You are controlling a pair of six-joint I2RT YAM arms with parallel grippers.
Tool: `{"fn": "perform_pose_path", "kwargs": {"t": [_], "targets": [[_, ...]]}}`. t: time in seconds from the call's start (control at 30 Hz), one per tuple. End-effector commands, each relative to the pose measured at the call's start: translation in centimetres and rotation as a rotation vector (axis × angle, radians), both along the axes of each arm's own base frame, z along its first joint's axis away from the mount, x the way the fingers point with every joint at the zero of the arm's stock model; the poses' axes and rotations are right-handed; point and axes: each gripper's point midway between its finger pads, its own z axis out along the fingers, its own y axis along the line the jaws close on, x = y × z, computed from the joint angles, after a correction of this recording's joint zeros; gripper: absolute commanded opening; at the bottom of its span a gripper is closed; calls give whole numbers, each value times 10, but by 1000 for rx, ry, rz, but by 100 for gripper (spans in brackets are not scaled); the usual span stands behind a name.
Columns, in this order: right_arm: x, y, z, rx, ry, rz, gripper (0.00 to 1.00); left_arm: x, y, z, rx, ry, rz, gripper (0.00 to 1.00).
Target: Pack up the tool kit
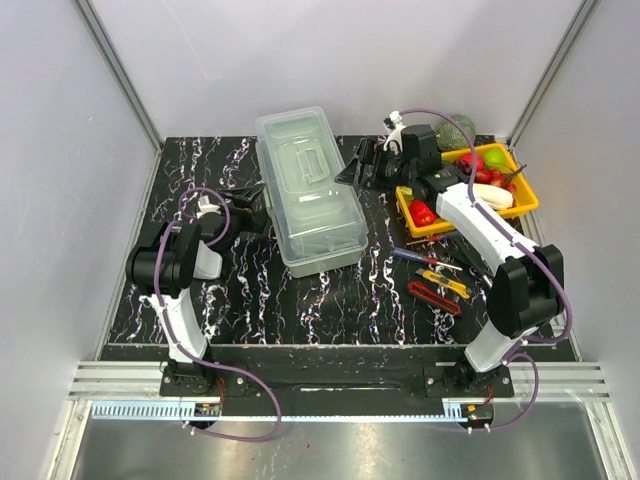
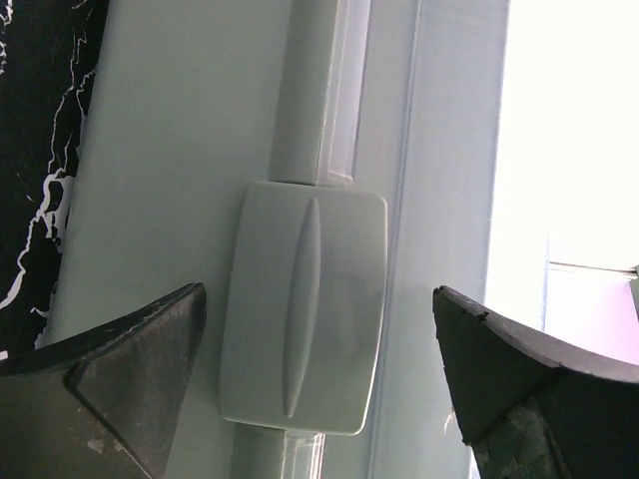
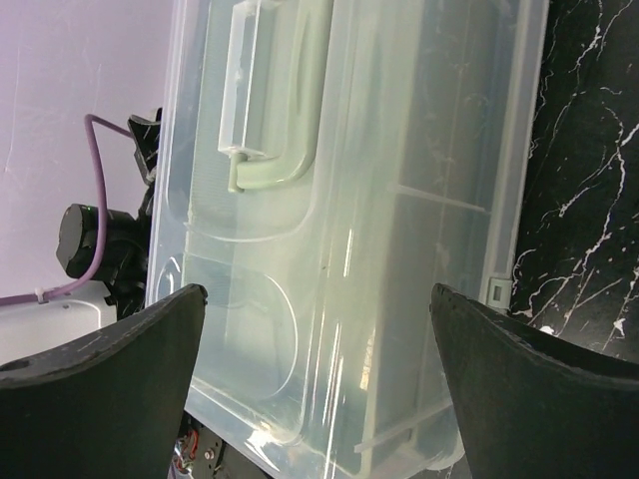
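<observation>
two arms rise from the near edge of the black, white-veined table (image 1: pixel 300 300). nearest on the right lie three small hand tools, close together but loose on the table: one red utility knife (image 1: pixel 433 298), one yellow utility knife (image 1: pixel 446 284) just behind it, and one screwdriver (image 1: pixel 424 258) with a blue and red grip, its thin shaft pointing right. the right arm hides part of that area, so three is only what shows.

at mid-table stands the single toolbox (image 1: pixel 310 195), its long side running near to far and its lid shut. the body is pale grey-green and the lid clear enough to show tray outlines beneath. one pale green handle (image 3: pixel 290 150) lies flat in a recess on top, and one smooth ribbed latch (image 2: pixel 305 309) sits on its left wall.

the left gripper (image 1: pixel 255 205) is at the box's left side, fingers spread wide with that latch framed between them and nothing grasped. the right gripper (image 1: pixel 362 165) faces the right side, likewise spread and empty.

farthest right is one orange-yellow tray (image 1: pixel 452 227) of red, green and white produce, partly covered by the arm.
</observation>
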Motion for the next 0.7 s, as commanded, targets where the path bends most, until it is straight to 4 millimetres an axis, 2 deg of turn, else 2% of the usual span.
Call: {"fn": "perform_pose_path", "kwargs": {"t": [0.0, 0.27, 0.37, 0.53, 0.67], "targets": [[-3, 14, 1, 10, -40, 58, 98, -20, -20, 113, -49, -452, -70, 99], [-7, 18, -25, -23, -4, 82, 97, -26, -37, 98, -32, -428, -142, 94], [-10, 20, -39, -45, 16, 99, 95, -25, -40, 103, -18, -452, -156, 91], [-17, 22, -62, -107, 52, 117, 91, -21, -46, 108, 1, -487, -183, 77], [-21, 19, -78, -147, 87, 103, 88, -20, -49, 103, 12, -487, -197, 66]]}}
